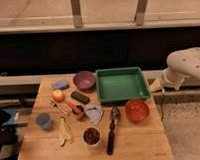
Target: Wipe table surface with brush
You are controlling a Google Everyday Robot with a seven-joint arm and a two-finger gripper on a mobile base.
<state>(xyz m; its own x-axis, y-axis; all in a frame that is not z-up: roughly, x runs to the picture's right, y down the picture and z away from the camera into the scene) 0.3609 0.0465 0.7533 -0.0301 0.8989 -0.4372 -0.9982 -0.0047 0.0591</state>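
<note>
The brush [112, 131] lies untouched lower centre; the gripper [156, 85], apparently spread and empty at right-centre, must reach its handle first.

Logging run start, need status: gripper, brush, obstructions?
Gripper open, empty, at right edge of table surface beside green tray. Brush lying flat, front centre, not gripped. Orange bowl and white cup flank it.

Two bowls [84, 80] [137, 110] [92, 143], one tray [121, 86], one brush [112, 126]

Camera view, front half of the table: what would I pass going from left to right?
Blue cup → banana peel → white cup → brush → orange bowl; the gripper hangs farthest right, beside the green tray.
</note>
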